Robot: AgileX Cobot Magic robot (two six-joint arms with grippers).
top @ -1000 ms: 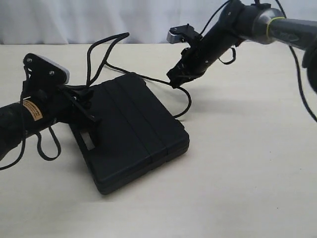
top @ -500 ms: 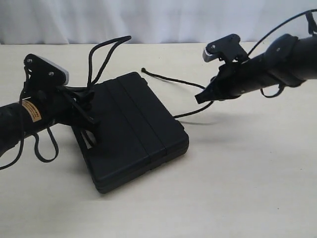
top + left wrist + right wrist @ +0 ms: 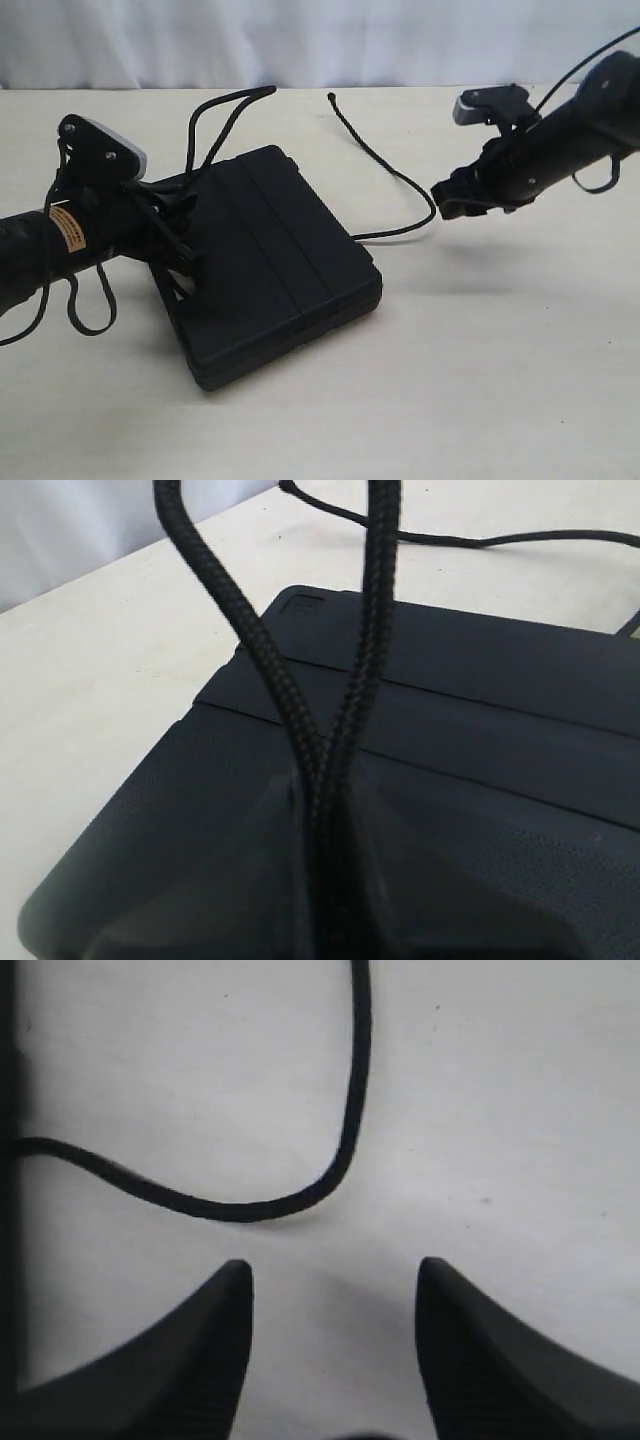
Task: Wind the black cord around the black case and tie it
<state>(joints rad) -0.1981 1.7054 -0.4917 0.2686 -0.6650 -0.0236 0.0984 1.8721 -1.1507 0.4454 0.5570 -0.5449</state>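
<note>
The black case [image 3: 275,265] lies flat on the table, left of the middle. My left gripper [image 3: 183,222] hangs over its left edge, shut on two strands of the black cord [image 3: 212,125], which loop up and back from it. The left wrist view shows those strands [image 3: 352,680] meeting between the jaws [image 3: 325,790] above the case lid [image 3: 490,730]. A free length of cord [image 3: 395,175] runs from the case's right side, bends, and ends in a knotted tip [image 3: 331,96]. My right gripper [image 3: 442,207] stands open just right of that bend [image 3: 250,1210], with nothing between its fingers [image 3: 333,1270].
A tan table [image 3: 480,380] carries everything, with a white curtain [image 3: 300,40] behind its far edge. A glossy cable loop [image 3: 88,305] hangs from the left arm near the case's left side. Another cable [image 3: 598,180] dangles from the right arm.
My right gripper drew the cord away from the case to the right and then let go of it. The cord's knotted end dropped onto the table and swung farther back.
</note>
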